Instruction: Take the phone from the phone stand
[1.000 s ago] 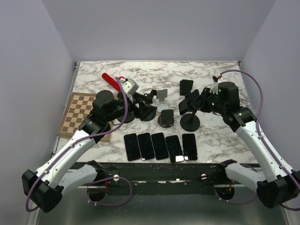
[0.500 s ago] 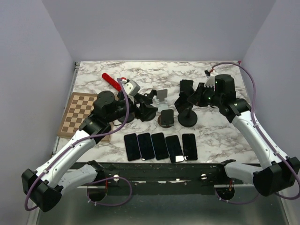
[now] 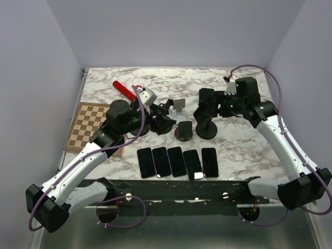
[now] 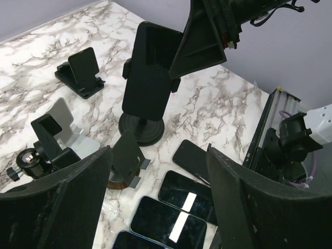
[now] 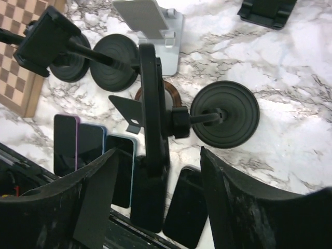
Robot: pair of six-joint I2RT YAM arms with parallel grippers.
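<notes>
The right claw (image 5: pixel 159 155) is standing wide again, having pinched shut and sprung open within the last second. Its fingers (image 5: pixel 98 202) are straddling the phone (image 5: pixel 153 98), with a gap showing on either side. The phone is still sitting clamped in the phone stand (image 5: pixel 224 114), right of centre on the marble table (image 3: pixel 249 155). The squeeze does not appear to have freed it. The arm has been turning beside the handset at much the same height, which suggests a fresh grasp is being lined up. The left claw (image 4: pixel 158 155) is hanging open, unmoved, near the spare stands (image 4: pixel 80 72). A row of five phones (image 3: pixel 176 162) is lying along the near edge.
</notes>
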